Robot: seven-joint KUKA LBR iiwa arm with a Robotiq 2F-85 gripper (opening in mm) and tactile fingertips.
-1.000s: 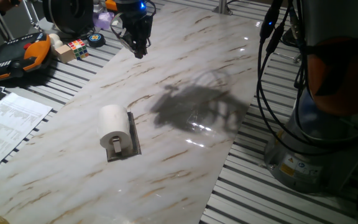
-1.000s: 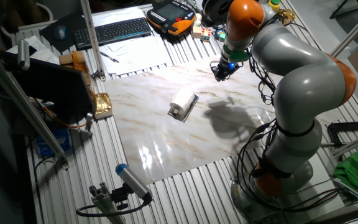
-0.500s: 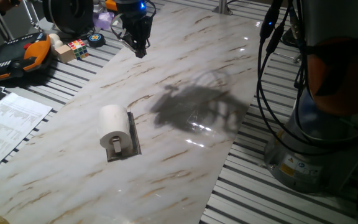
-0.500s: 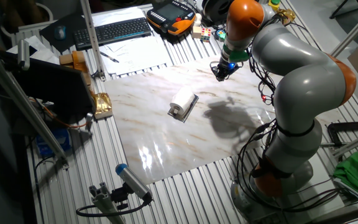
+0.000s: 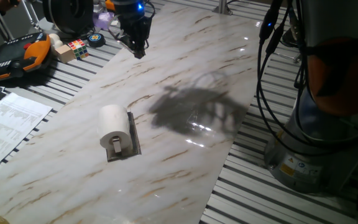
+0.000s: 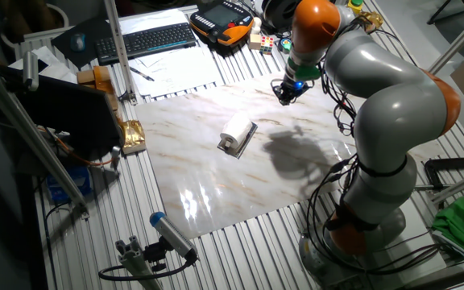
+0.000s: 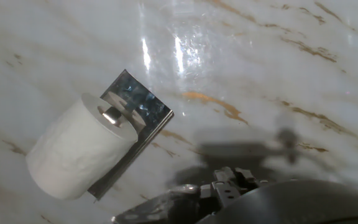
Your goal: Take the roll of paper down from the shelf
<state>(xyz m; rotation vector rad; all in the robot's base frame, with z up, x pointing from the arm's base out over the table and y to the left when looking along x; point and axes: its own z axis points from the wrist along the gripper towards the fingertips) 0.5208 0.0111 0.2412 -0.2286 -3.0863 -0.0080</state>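
Above the far edge of the marble tabletop (image 5: 185, 56), my gripper (image 5: 139, 48) hangs with its fingers pointed down, clear of the surface and holding nothing. The fingertips look close together in one fixed view, but I cannot tell how far apart they stand; the hand view shows only dark hardware at its lower edge. In the other fixed view my arm (image 6: 377, 89) rises from its base at the table's side, bends over at the grey elbow, and reaches across to the orange wrist joint, below which the gripper (image 6: 284, 91) sits.

The roll of paper (image 5: 114, 124) lies on its side near the middle of the tabletop, well apart from my gripper. It rests on the shelf (image 5: 133, 138), a dark flat plate lying on the marble, with a silvery peg through the roll's hollow core. The hand view shows the roll of paper (image 7: 76, 149) at lower left, the peg end visible in its core, and the shelf (image 7: 145, 112) just beside and beneath it.

A printed sheet (image 5: 8, 127) lies off the marble's left side.
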